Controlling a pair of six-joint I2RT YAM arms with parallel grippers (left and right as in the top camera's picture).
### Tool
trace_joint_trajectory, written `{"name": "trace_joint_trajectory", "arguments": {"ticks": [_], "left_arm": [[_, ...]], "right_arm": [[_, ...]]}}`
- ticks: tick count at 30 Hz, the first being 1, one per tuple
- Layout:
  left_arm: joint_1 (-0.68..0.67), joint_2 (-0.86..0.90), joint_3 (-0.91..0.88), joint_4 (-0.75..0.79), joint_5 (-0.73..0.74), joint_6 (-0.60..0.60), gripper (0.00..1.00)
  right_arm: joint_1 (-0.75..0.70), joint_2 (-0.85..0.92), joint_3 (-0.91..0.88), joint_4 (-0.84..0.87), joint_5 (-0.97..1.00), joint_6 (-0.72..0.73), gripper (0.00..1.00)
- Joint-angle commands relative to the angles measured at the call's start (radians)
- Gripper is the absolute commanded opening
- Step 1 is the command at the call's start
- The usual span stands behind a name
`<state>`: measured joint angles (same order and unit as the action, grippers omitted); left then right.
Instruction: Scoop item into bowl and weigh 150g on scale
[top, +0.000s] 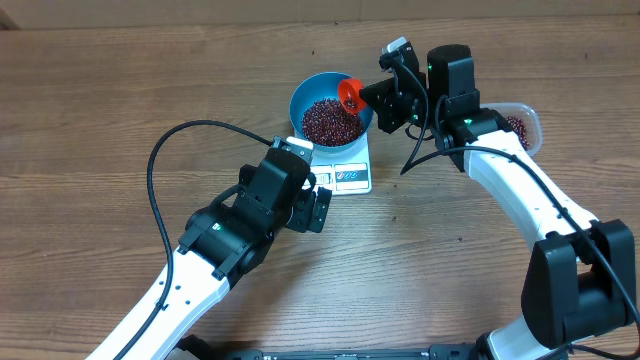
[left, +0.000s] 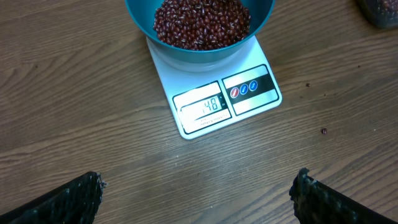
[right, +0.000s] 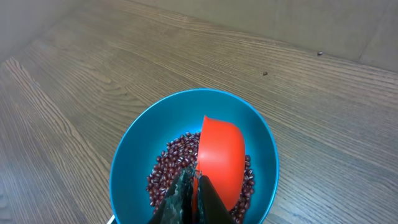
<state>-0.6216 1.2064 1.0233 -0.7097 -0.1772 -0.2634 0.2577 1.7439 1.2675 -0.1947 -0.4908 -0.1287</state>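
The blue bowl (top: 301, 99) stands on the white scale (top: 347, 176) and holds a heap of dark red-brown beans (top: 325, 121). My right gripper (top: 372, 97) is shut on the handle of a red scoop (top: 349, 93), which is tilted over the bowl's right rim. In the right wrist view the scoop (right: 221, 155) hangs above the beans (right: 172, 169) inside the bowl (right: 134, 158), with my gripper (right: 196, 186) clamped on it. My left gripper (top: 322, 208) is open and empty on the near side of the scale. Its view shows the scale (left: 245, 109), its lit display and the bowl (left: 199, 55).
A clear plastic tub (top: 526, 125) with more beans stands at the right, behind my right arm, and its corner shows in the left wrist view (left: 377, 12). A stray bean (left: 323, 130) lies on the wooden table right of the scale. A black cable loops over the left arm.
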Motion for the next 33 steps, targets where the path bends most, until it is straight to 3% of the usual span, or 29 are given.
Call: {"name": "trace_joint_trajectory", "arguments": {"ticks": [1, 12, 17, 30, 33], "left_arm": [[-0.003, 0.0, -0.003, 0.003, -0.014, -0.014, 1.0], [-0.003, 0.0, -0.003, 0.003, -0.014, -0.013, 1.0], [-0.003, 0.0, -0.003, 0.003, -0.013, -0.014, 1.0], [-0.003, 0.0, -0.003, 0.003, -0.014, -0.014, 1.0], [-0.003, 0.0, -0.003, 0.003, -0.014, -0.013, 1.0]], "right_arm": [[0.0, 0.009, 0.003, 0.005, -0.004, 0.013, 0.04], [0.0, 0.009, 0.003, 0.006, -0.003, 0.002, 0.04], [-0.003, 0.011, 0.003, 0.014, 0.121, -0.246, 0.04], [-0.002, 0.036, 0.003, 0.019, 0.006, -0.213, 0.04], [0.001, 0.036, 0.003, 0.01, 0.041, -0.3, 0.04]]}}
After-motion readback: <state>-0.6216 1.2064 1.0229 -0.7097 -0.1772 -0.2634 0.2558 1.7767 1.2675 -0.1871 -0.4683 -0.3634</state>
